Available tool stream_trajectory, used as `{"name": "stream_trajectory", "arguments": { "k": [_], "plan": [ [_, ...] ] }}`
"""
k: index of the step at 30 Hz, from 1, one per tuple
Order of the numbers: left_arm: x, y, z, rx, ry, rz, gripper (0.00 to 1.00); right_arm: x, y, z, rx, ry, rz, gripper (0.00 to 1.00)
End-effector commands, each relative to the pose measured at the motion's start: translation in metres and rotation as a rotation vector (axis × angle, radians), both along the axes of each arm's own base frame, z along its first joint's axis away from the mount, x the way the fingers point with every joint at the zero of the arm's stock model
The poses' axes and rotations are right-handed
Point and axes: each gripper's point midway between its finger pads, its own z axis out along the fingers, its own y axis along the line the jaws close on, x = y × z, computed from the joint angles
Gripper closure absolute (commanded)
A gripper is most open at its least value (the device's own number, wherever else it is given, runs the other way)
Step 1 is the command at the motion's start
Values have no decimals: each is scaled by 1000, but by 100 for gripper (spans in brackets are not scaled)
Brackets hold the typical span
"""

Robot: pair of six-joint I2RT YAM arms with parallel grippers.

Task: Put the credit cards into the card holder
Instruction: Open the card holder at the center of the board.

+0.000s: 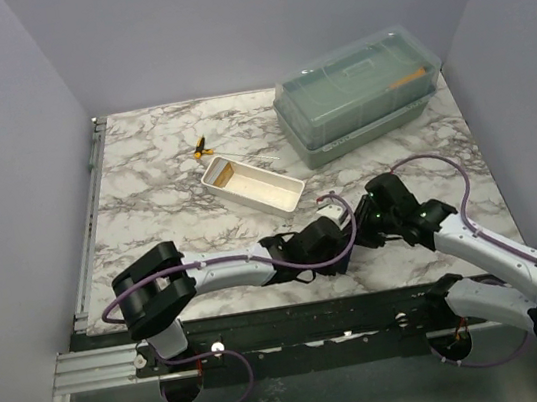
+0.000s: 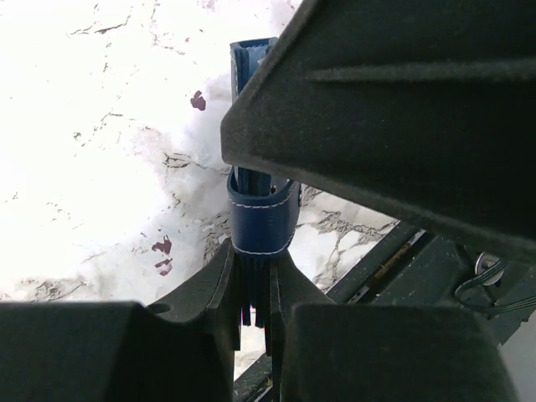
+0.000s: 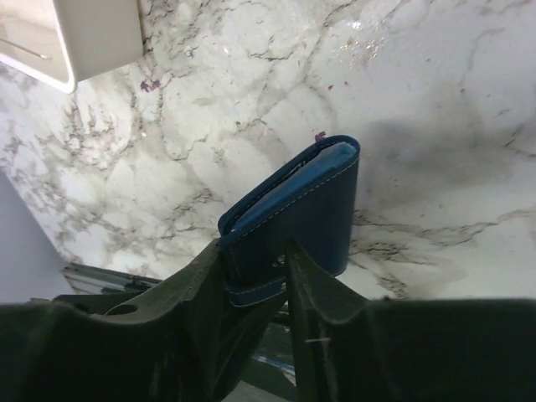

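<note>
The navy-blue card holder [image 3: 310, 201] is held off the marble between both grippers at the near middle of the table. My right gripper [image 3: 255, 268] is closing on its lower corner, where a stitched strap runs. My left gripper [image 2: 260, 276] is shut on the card holder's [image 2: 261, 222] stitched blue strap end, edge-on, with the right gripper's dark body close above it. In the top view the left gripper [image 1: 340, 219] and right gripper [image 1: 367, 223] meet and hide the holder. One orange-tan credit card [image 1: 222, 174] lies in the white tray [image 1: 278, 197].
The white tray lies diagonally at mid table; its corner shows in the right wrist view [image 3: 92, 33]. A translucent green lidded box [image 1: 358, 91] stands at the back right. A small yellow-and-black object [image 1: 202, 148] lies behind the tray. The table's dark front rail [image 1: 295, 313] runs just below the grippers.
</note>
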Motion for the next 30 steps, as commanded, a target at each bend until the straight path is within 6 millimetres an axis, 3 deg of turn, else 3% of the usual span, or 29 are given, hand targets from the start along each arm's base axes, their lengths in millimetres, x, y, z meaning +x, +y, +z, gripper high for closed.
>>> {"name": "stream_trajectory", "arguments": {
  "k": [1,3,5,9,12,16,21,30],
  "plan": [
    [11,7,8,46,-68,27,100,-4,-11,-10,-51,12,-42,72],
    [6,5,9,33,-46,18,100,-2,-15,-11,-68,4,-56,86],
    [3,6,9,21,-30,23,88,-1,-19,-14,-84,-13,-68,98],
    [4,11,20,-8,-36,52,59,-2,-17,-12,-49,-17,-88,100],
    [10,11,22,-7,-74,58,47,-4,-7,-10,32,-27,-83,100],
    [21,10,16,32,-117,78,42,-4,-1,-1,94,-45,-95,100],
    [17,2,13,8,-109,68,36,-4,-2,2,89,-55,-86,100],
    [41,-4,44,-38,-204,158,35,-12,7,-5,114,-35,-12,100]
  ]
}}
